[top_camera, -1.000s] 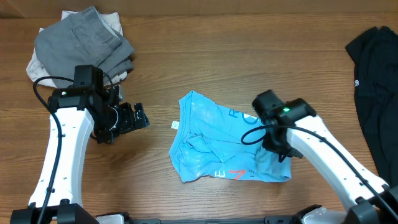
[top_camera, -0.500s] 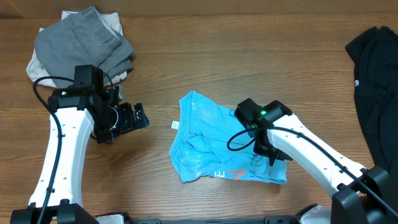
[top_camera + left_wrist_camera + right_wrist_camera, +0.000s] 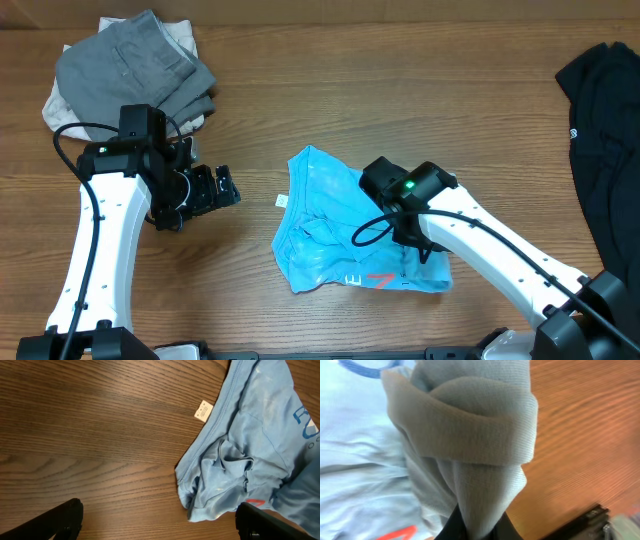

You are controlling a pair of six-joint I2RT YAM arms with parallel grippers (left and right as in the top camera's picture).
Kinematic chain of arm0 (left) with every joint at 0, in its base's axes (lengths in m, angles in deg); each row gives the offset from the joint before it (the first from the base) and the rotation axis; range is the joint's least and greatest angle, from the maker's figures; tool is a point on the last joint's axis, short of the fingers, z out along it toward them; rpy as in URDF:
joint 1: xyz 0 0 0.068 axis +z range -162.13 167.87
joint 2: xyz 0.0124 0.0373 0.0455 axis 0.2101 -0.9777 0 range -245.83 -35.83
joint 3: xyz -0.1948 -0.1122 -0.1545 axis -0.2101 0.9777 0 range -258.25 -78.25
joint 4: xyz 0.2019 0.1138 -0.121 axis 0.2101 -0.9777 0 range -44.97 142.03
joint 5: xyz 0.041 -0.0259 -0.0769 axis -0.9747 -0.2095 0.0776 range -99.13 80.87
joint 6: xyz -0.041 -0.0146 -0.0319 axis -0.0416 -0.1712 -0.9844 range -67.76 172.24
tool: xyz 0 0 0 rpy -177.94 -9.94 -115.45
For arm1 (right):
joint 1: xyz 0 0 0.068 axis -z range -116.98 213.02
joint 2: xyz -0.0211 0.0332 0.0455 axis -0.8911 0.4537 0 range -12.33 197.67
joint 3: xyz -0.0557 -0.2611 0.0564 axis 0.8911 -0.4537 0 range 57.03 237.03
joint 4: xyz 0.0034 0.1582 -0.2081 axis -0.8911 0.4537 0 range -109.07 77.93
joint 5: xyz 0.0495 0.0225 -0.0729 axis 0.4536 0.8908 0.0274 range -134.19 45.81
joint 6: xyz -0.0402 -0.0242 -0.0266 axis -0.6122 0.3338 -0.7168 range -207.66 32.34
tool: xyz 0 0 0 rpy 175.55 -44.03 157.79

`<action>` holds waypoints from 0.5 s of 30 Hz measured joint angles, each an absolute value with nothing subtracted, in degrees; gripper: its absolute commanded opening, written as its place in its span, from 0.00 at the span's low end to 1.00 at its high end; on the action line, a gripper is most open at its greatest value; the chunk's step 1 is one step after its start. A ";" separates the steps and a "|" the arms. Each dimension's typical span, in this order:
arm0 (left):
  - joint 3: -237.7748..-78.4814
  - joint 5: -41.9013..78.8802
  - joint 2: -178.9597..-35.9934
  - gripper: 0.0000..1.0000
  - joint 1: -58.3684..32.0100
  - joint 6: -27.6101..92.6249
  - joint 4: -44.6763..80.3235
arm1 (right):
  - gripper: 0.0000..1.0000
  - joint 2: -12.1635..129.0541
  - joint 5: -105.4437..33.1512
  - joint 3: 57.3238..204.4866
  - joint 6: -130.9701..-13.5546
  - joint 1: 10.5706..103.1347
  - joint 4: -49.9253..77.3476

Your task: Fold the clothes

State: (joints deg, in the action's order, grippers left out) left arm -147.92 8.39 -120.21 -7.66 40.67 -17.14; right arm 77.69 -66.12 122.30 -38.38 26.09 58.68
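T-shirt [image 3: 325,235], light blue, lies crumpled on the worktop [image 3: 400,90] about midway along the near edge, partly doubled over on itself. Printing is visible on it: dark blue characters toward its right side, and a red mark with pale letters along its near hem. Small white label [image 3: 202,410] lies on the wood just beside the shirt's left hem; whether it is attached cannot be told.

Right gripper [image 3: 425,250] sits over the right portion of the shirt. Its jaws are pinched almost together on a bunched fold of the shirt fabric. The right wrist view shows this fold rising from between them and rolling over on itself.

Left gripper [image 3: 226,188] hangs over bare wood to the left of the shirt, apart from it. Its jaws are spread wide and hold nothing.

Grey garment [image 3: 135,60] lies folded in the far left corner, resting on an off-white garment [image 3: 52,108] whose edges show beneath it. Black garment [image 3: 605,140] lies at the right edge, well apart from the shirt.
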 measured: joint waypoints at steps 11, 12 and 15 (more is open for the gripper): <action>-147.92 8.39 -120.21 1.00 -7.66 40.67 -17.99 | 0.08 83.22 -61.80 122.65 -38.36 22.02 48.63; -147.92 8.39 -120.21 1.00 -7.66 40.69 -18.10 | 0.09 84.82 -60.96 122.65 -38.32 21.65 47.51; -147.92 8.39 -120.21 1.00 -7.66 40.67 -18.23 | 0.11 88.51 -58.56 122.65 -38.23 20.69 43.67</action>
State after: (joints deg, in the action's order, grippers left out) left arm -147.92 8.39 -120.21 -7.66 40.67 -18.23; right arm 88.51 -58.56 122.65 -38.23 20.69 43.67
